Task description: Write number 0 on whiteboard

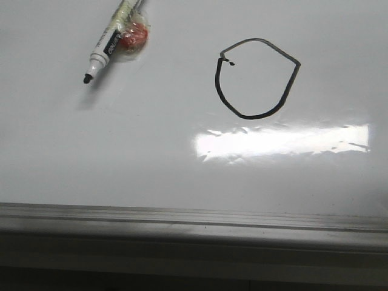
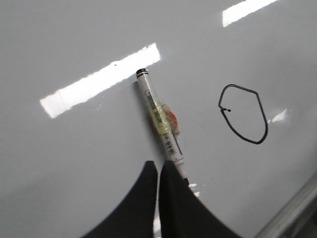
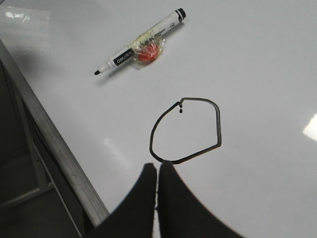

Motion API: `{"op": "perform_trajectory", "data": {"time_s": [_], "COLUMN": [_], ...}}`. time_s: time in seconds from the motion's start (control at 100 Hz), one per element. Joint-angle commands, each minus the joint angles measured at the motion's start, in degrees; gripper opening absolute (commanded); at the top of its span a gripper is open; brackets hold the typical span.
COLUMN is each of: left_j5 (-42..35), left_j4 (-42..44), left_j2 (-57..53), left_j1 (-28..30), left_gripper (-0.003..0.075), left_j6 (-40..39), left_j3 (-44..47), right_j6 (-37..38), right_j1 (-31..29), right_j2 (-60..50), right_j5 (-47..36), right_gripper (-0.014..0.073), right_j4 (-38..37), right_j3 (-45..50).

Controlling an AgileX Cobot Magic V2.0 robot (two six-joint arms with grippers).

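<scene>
Front view: one number 0 (image 1: 257,79) is drawn on the whiteboard (image 1: 151,170), in its middle area toward the far edge; the loop is black and rounded on its near side, grey and angular on its far side. One marker (image 1: 108,47), uncapped, lies flat near the far left part of the board, well apart from the loop, with an orange-red piece taped to its barrel. One bright glare patch (image 1: 282,140) sits between the loop and the grey rail (image 1: 194,219) at the near edge. No gripper appears here. Left wrist view: the left gripper (image 2: 158,171) has its two dark fingers pressed together with nothing between them; the marker tip lies just beside them, the loop apart. Right wrist view: the right gripper (image 3: 157,171) is likewise clenched and empty, its fingertips just beside the loop's black stroke; the marker lies beyond the loop.
</scene>
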Motion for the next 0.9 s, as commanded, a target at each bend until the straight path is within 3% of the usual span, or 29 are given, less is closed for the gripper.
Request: {"op": "perform_trajectory", "data": {"time_s": [0.0,0.17,0.25,0.56,0.76,0.89], "left_j5": [-10.26,-35.62,-40.76,-31.09,-22.87,-12.45], "left_j4": [2.57,2.00,2.00,1.87,2.10,2.10], "left_j2": [-0.04,-6.64,-10.86,-27.12,-31.78,-34.92], "left_j1": [0.74,6.94,9.68,22.11,25.03,25.16], "left_gripper": [-0.0020,-0.0020,-0.0020,-0.0020,-0.0020,-0.0020], "left_j6": [-0.08,-0.62,-1.32,-7.07,-8.11,-8.11], "left_j3": [0.88,13.96,20.37,36.88,40.09,40.15], "right_j6": [0.13,0.13,0.13,0.13,0.13,0.13], "right_j1": [-0.32,-0.32,-0.32,-0.32,-0.32,-0.32], "right_j2": [0.01,0.01,0.01,0.01,0.01,0.01], "right_j5": [-3.07,-3.07,-3.07,-3.07,-3.07,-3.07], "right_gripper": [-0.0048,-0.0048,-0.0048,-0.0048,-0.0047,-0.0048], "right_j4": [-2.56,-2.56,-2.56,-2.56,-2.56,-2.56], "right_j3": [-1.53,-1.53,-1.53,-1.53,-1.53,-1.53]}}
